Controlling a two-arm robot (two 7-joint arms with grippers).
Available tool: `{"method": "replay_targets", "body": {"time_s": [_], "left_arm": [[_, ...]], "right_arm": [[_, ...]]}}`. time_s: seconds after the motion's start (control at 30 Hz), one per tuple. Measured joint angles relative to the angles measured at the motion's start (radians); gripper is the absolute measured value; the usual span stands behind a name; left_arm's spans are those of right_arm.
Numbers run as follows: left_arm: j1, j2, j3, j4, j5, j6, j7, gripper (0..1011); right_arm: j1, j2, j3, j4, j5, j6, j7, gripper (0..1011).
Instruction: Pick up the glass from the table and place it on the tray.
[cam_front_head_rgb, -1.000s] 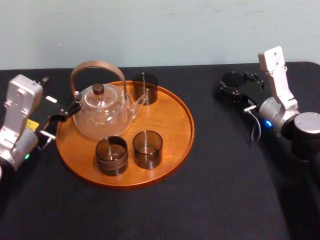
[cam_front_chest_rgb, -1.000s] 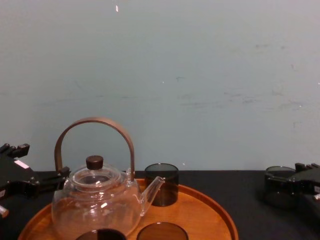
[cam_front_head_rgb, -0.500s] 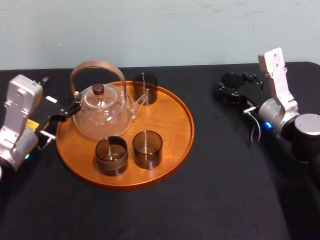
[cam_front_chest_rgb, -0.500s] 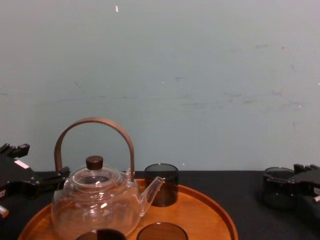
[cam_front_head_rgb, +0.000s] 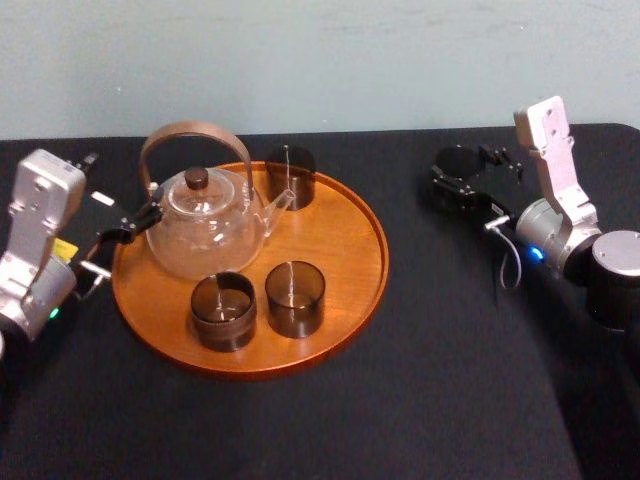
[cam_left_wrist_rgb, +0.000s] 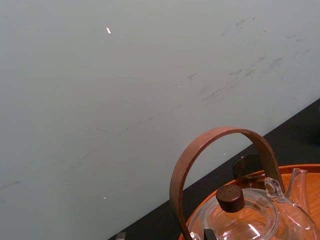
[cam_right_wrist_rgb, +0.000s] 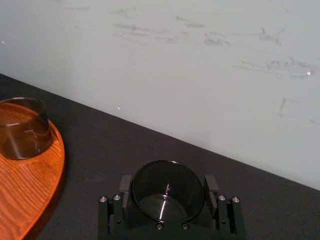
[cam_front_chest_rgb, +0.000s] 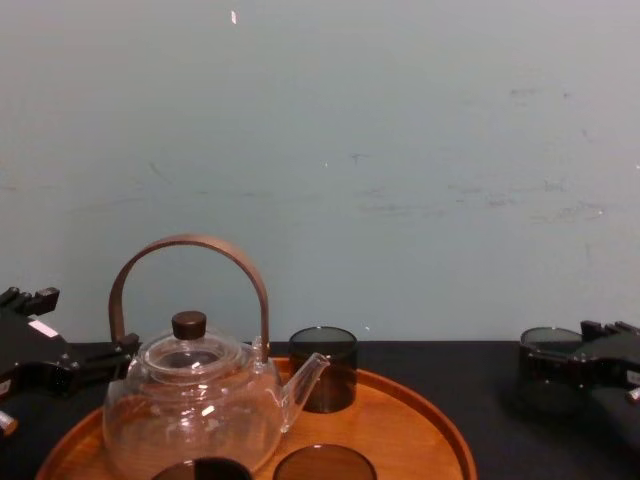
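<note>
Right of the large round orange-brown wooden tray (cam_front_head_rgb: 340, 240), over the flat matte black tabletop (cam_front_head_rgb: 420, 400): one smoke-dark, straight-walled cylindrical glass (cam_right_wrist_rgb: 165, 202), open end up, apparently empty. Held by the right gripper (cam_right_wrist_rgb: 167, 190), jaws closed on opposite sides of the wall. Resting on the tabletop or just lifted: cannot tell. Apart from the tray rim, not yet over it.

Handling, by judgement: light, rigid, brittle. Smooth and probably slippery against the pads, with no give under pressure, so a firm but moderate squeeze. Best hold: across the full width of the wall, kept upright throughout. Risks: slipping or twisting in the jaws on a fast swing, chipping on a hard set-down, knocking a neighbour.

Already on the tray: clear glass teapot (cam_front_head_rgb: 205, 235) with arched brown wooden handle, plus three matching dark tumblers: rear tumbler (cam_front_head_rgb: 290, 178) by the spout, front-left tumbler (cam_front_head_rgb: 223, 312), front-right tumbler (cam_front_head_rgb: 295, 298). Bare wood on the right half of the tray, the likeliest landing place.

Left gripper (cam_front_head_rgb: 125, 230): idle at the left edge of the tray, just beside the teapot.
</note>
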Motion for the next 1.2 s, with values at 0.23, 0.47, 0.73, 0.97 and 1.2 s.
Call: {"method": "replay_targets", "body": {"time_s": [0.23,0.47,0.73,0.97,1.2], "left_arm": [[0.0,0.0,0.0,0.0,0.0,0.0,0.0,1009],[0.0,0.0,0.0,0.0,0.0,0.0,0.0,1010],[0.0,0.0,0.0,0.0,0.0,0.0,0.0,1010],[0.0,0.0,0.0,0.0,0.0,0.0,0.0,1010],[0.0,0.0,0.0,0.0,0.0,0.0,0.0,1009]], "right_arm": [[-0.038,0.012,-0.005,-0.089,0.004,0.026,0.0,898],[-0.066,0.02,-0.014,-0.162,0.009,0.052,0.0,898],[-0.093,0.028,-0.033,-0.243,0.012,0.08,0.004,898],[-0.105,0.032,-0.052,-0.292,0.012,0.095,0.009,898],[-0.106,0.028,-0.071,-0.312,0.016,0.105,0.015,898]]}}
